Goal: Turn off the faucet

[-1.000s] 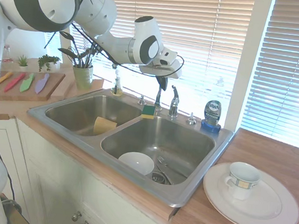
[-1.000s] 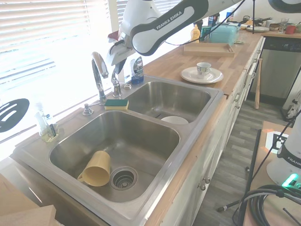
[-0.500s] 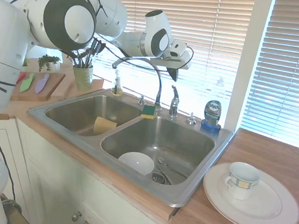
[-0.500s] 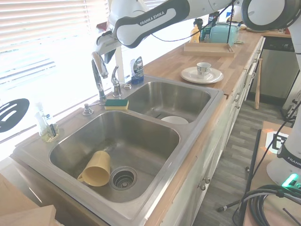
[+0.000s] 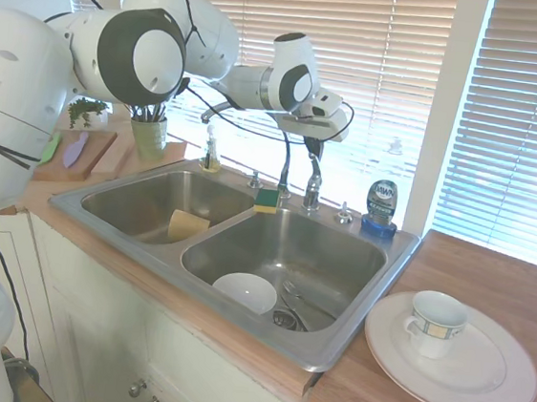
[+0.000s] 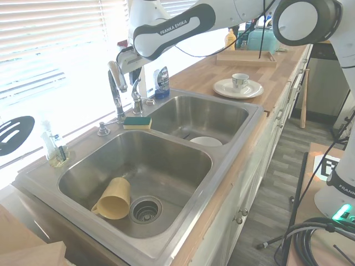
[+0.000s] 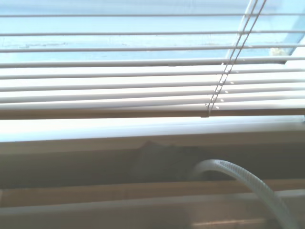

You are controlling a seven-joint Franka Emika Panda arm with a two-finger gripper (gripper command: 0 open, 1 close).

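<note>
The faucet (image 5: 282, 169) is chrome, with a thin arched spout (image 6: 116, 88) and a short upright lever handle (image 5: 313, 181) beside it, at the back rim of the double sink (image 5: 353, 311). My gripper (image 5: 311, 150) hangs just above the lever handle (image 6: 136, 93), fingers pointing down, shut and holding nothing. In the second exterior view the gripper (image 6: 133, 73) sits between the spout's top and the handle. I see no water stream in either exterior view. The wrist view shows only window blinds (image 7: 143, 71), the sill and the faucet's curved spout.
A blue dish-soap bottle (image 5: 380, 206) stands right of the handle, and a green-yellow sponge (image 5: 268, 199) lies on the rim by the spout's base. A white bowl (image 5: 245, 291) is in the right basin, a yellow cup (image 6: 112, 199) in the left. A plate with a mug (image 5: 436, 322) sits on the counter.
My gripper rose from beside the spout, then moved right and down until it hangs over the lever handle. The faucet itself has not visibly moved.
</note>
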